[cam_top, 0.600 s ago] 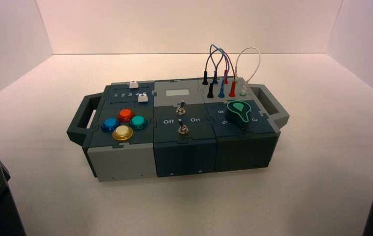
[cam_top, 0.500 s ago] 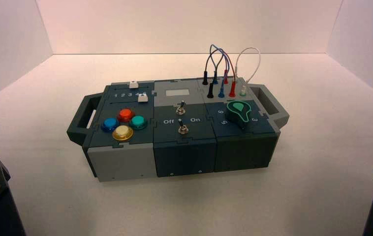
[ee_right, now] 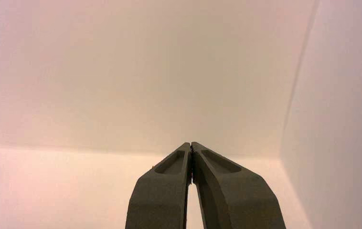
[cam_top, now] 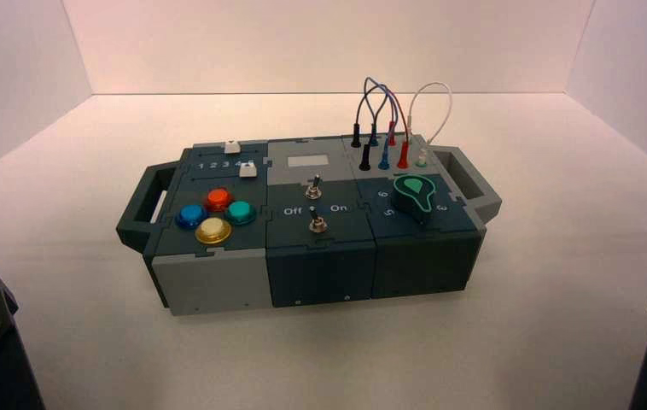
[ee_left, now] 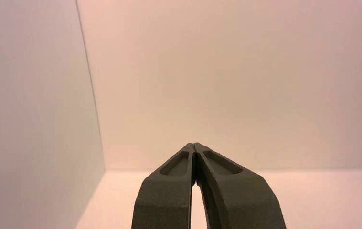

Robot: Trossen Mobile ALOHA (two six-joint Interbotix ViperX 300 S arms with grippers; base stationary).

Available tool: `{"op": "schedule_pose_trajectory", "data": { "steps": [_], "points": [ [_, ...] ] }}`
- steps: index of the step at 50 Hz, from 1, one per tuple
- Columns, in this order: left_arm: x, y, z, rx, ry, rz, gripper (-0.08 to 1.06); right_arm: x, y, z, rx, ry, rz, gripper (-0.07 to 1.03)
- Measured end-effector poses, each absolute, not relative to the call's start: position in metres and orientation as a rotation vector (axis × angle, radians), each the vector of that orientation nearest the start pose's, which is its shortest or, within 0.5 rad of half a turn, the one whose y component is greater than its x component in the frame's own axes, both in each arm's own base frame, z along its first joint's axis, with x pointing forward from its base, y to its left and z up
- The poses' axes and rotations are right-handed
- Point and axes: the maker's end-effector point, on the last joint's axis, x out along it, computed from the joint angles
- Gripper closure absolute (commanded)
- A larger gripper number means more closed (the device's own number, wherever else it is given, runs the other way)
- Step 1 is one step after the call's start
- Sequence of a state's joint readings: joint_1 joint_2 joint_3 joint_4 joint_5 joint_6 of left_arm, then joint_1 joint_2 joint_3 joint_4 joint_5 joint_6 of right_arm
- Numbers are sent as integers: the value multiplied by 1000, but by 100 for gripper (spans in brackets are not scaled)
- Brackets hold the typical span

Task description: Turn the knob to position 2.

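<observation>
The knob (cam_top: 413,196), a dark-teal dial with a green teardrop pointer top, sits on the right block of the box (cam_top: 218,286) in the high view. Both arms are held up high at the near corners, far from the box. The left wrist view shows my left gripper (ee_left: 195,145) shut with nothing in it, facing a bare wall. My right gripper (ee_right: 190,143) is likewise shut and empty in the right wrist view. The knob appears in neither wrist view.
On the box's left block sit round blue (cam_top: 189,215), red (cam_top: 218,199), teal (cam_top: 240,211) and yellow (cam_top: 212,230) push-buttons, with two white sliders (cam_top: 247,171) behind. Two metal toggle switches (cam_top: 317,224) stand mid-box. Plugged wires (cam_top: 384,111) loop at the back right. Walls enclose the table.
</observation>
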State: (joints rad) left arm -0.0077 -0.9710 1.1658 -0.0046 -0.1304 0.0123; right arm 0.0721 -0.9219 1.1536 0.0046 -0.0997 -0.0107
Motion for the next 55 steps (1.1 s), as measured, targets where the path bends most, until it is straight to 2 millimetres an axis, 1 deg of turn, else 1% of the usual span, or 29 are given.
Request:
{"op": "schedule_pose_trajectory", "data": {
  "steps": [6, 11, 12, 16, 19, 20, 21, 24, 26, 29, 31, 33, 39, 46, 55],
  "points": [
    [258, -4, 271, 10, 126, -14, 101, 267, 29, 250, -22, 231, 108, 98],
    [257, -5, 270, 11, 146, -19, 101, 268, 32, 246, -23, 258, 120, 99],
    [257, -7, 269, 12, 170, -28, 101, 269, 37, 241, -29, 297, 136, 99],
    [255, -19, 262, 20, 256, -74, 101, 265, 49, 232, -38, 384, 181, 99],
    [251, -39, 251, 32, 356, -153, 101, 260, 68, 221, -33, 482, 247, 99],
    [251, -41, 250, 34, 364, -161, 101, 259, 73, 218, -32, 512, 263, 99],
    [249, -51, 244, 41, 410, -202, 101, 258, 76, 215, -30, 535, 275, 99],
    [245, -66, 236, 54, 480, -258, 101, 254, 84, 208, -27, 594, 301, 99],
    [244, -69, 232, 61, 507, -272, 101, 252, 84, 207, -21, 613, 303, 99],
    [240, -81, 223, 83, 587, -317, 101, 248, 86, 204, -13, 658, 309, 99],
    [238, -85, 220, 90, 611, -331, 101, 242, 86, 200, -16, 709, 313, 99],
    [234, -92, 217, 105, 654, -361, 101, 240, 86, 198, -20, 730, 315, 99],
    [228, -104, 210, 137, 732, -408, 101, 229, 85, 190, -33, 825, 320, 99],
    [222, -108, 205, 165, 813, -428, 101, 217, 83, 182, -41, 919, 323, 99],
    [218, -110, 199, 191, 894, -435, 101, 205, 84, 182, -39, 1008, 335, 99]
  ]
}}
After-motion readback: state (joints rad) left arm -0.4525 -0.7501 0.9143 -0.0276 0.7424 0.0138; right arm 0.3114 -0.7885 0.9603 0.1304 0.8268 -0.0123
